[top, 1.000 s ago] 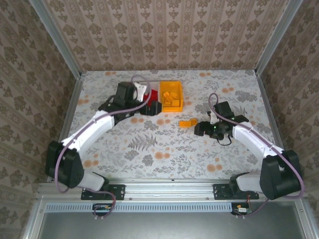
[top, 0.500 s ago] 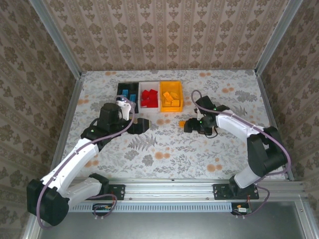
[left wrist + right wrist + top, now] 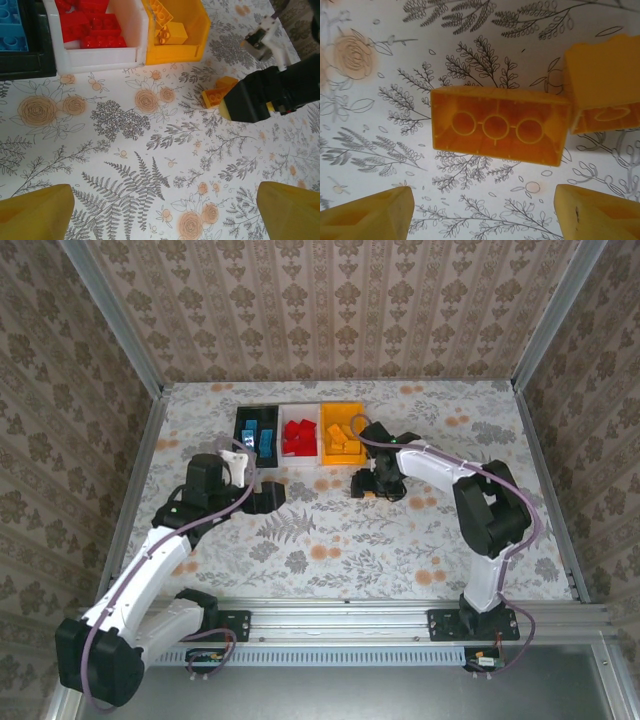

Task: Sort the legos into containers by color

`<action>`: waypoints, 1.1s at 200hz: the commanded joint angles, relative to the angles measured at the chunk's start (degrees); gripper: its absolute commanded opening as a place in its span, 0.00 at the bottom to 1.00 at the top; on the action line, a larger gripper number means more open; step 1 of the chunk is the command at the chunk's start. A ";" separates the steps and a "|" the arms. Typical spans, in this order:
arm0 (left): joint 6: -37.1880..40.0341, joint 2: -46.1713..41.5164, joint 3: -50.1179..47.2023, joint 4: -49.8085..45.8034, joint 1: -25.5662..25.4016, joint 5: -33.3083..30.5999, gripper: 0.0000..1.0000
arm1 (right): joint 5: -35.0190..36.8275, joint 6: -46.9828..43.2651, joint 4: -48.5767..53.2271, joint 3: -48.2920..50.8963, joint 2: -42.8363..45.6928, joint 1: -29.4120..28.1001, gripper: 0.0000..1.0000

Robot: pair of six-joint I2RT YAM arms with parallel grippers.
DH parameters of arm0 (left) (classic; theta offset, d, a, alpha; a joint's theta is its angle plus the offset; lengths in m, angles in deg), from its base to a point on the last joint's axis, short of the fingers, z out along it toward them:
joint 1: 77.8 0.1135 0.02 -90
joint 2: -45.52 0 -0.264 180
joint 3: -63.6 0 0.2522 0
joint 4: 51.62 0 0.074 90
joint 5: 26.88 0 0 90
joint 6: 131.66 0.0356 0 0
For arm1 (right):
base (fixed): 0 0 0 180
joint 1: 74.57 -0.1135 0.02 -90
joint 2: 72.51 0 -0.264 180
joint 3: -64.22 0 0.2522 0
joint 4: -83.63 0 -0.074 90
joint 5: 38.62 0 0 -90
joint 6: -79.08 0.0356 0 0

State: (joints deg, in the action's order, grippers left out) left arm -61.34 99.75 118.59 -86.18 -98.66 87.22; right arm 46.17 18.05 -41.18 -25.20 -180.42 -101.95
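Observation:
Three containers stand in a row at the back: a black bin [image 3: 241, 423] with blue legos [image 3: 259, 436], a white bin [image 3: 284, 450] with red legos [image 3: 297, 435], and an orange-yellow bin [image 3: 325, 430] with orange legos [image 3: 345, 438]. An orange lego [image 3: 497, 125] lies on the table with its hollow underside showing, just beyond my right gripper [image 3: 485, 210], which is open and holds nothing. A second orange lego [image 3: 605, 90] lies right beside it. My left gripper [image 3: 272, 502] hangs open over bare table, in front of the black bin.
In the left wrist view the right gripper [image 3: 250, 97] sits by a loose orange lego [image 3: 217, 92], a short way in front of the orange-yellow bin [image 3: 175, 50]. Patterned walls and metal rails enclose the floral table [image 3: 330, 540].
My left arm has drawn back from over the bins toward the near left. My right gripper has travelled left across the table to the loose orange legos.

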 commanded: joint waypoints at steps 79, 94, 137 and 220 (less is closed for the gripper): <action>1.07 -0.22 -0.93 0.10 2.15 3.31 0.96 | 8.26 0.90 4.67 -7.70 -9.18 -1.28 0.76; 0.99 -0.12 -0.91 0.14 2.23 3.36 0.96 | 9.32 0.34 5.16 -8.88 -10.02 -1.28 0.77; 0.80 -0.01 -1.19 0.36 2.41 3.57 0.96 | 11.53 -0.98 6.20 -12.62 -12.20 -1.23 0.78; 0.63 -0.01 -1.51 0.34 2.49 3.87 0.96 | 13.02 -1.86 6.57 -17.59 -16.26 -0.84 0.47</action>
State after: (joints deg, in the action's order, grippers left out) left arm -61.32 99.82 117.58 -86.35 -96.46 89.97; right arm 56.62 16.56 -36.52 -41.29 -195.20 -103.06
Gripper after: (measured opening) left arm 0.962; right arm 0.554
